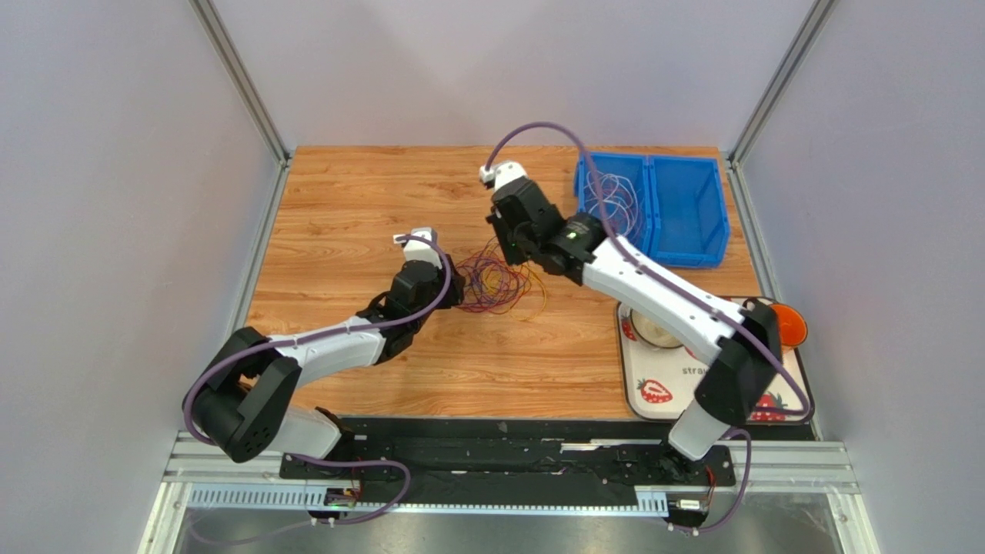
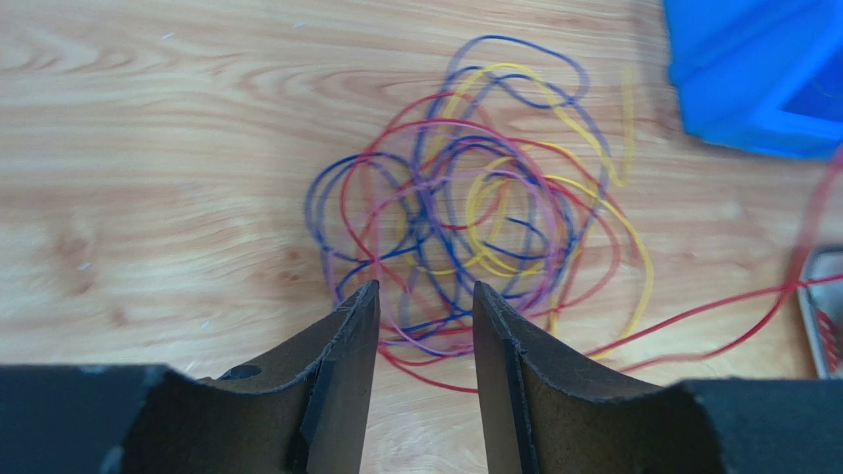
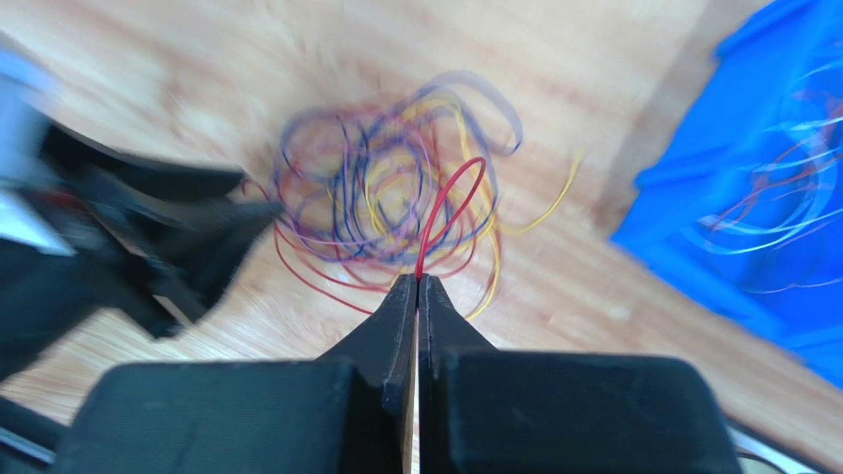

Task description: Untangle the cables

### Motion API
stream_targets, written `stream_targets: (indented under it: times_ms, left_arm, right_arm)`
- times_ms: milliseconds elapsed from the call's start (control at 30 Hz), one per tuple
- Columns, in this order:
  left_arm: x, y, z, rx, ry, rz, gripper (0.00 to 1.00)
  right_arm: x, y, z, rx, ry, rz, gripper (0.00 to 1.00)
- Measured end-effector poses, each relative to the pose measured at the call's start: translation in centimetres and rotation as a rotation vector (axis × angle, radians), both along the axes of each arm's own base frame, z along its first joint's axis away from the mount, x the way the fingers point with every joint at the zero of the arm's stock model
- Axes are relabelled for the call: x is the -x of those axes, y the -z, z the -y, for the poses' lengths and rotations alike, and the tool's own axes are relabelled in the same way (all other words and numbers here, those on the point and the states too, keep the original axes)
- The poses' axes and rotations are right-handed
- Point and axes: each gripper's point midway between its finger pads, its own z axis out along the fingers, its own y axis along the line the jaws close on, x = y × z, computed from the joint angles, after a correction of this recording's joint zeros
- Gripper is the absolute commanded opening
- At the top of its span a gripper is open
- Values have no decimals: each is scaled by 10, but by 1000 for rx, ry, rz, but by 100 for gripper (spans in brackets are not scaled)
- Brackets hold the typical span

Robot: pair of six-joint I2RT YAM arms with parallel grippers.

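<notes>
A tangle of thin red, blue, purple and yellow cables [image 1: 500, 284] lies on the wooden table between the two arms. It fills the middle of the left wrist view [image 2: 465, 217] and the right wrist view [image 3: 386, 197]. My left gripper [image 2: 423, 296] is open at the near left edge of the tangle, with a few strands between its fingers. My right gripper [image 3: 417, 283] is shut on a red cable [image 3: 445, 212] that loops up from the tangle. In the top view the right gripper [image 1: 515, 256] hangs over the tangle's right side and the left gripper [image 1: 457, 289] sits at its left side.
A blue two-compartment bin [image 1: 659, 208] holding several pale wires stands at the back right. A white tray [image 1: 665, 387] with a bowl and an orange object [image 1: 789, 323] lies at the right front. Grey walls enclose the table.
</notes>
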Motion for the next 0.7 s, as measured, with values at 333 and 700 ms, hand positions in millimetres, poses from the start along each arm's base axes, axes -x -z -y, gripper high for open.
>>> stream_targets:
  times_ms: [333,700]
  left_arm:
    - [13,0,69,11,300,29,42]
    - [-1,18,99,-13,345,-37,37]
  right_arm:
    - [14,-135,29,-235,40,242,0]
    - [22,-209,38,-354,44,345,0]
